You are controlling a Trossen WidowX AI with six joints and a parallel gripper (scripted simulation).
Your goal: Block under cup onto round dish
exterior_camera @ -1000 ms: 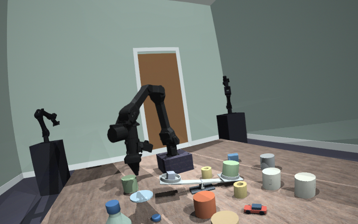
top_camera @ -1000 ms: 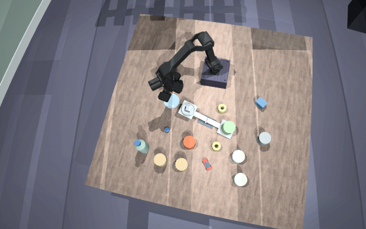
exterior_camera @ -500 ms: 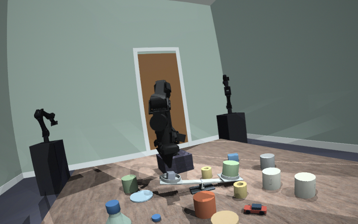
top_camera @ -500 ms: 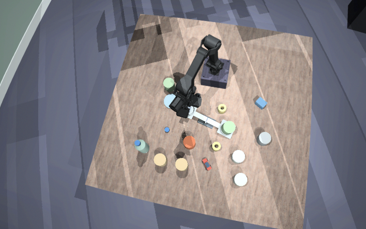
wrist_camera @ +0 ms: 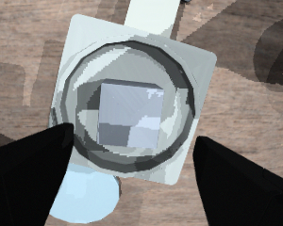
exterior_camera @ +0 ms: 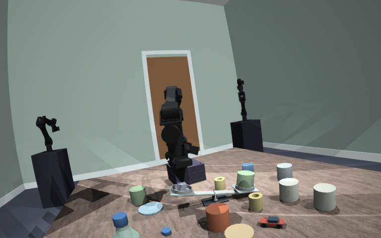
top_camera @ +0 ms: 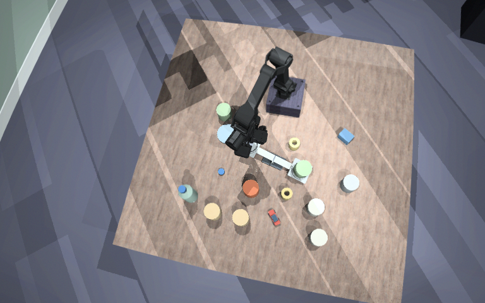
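A pale lilac block (exterior_camera: 181, 186) (wrist_camera: 130, 113) sits uncovered inside the ring on one end of the balance (top_camera: 273, 156) (exterior_camera: 200, 193). One green cup (top_camera: 302, 168) (exterior_camera: 245, 179) stands on the balance's other end. The other green cup (top_camera: 223, 111) (exterior_camera: 138, 195) stands on the table beside the light blue round dish (top_camera: 224, 133) (exterior_camera: 150, 208) (wrist_camera: 87, 200), not above it. My gripper (wrist_camera: 135, 139) is open and empty, above the block's end of the balance. In the wrist view its fingertips stand on either side of the ring. In the top view the arm covers the block.
Yellow rings (top_camera: 293, 143) (top_camera: 286, 193) lie on both sides of the balance. An orange cylinder (top_camera: 251, 188) (exterior_camera: 218, 217), a blue cap (top_camera: 221, 171), a bottle (top_camera: 188, 193), a red toy car (top_camera: 274, 217), a blue block (top_camera: 345, 136) and several pale cylinders stand around.
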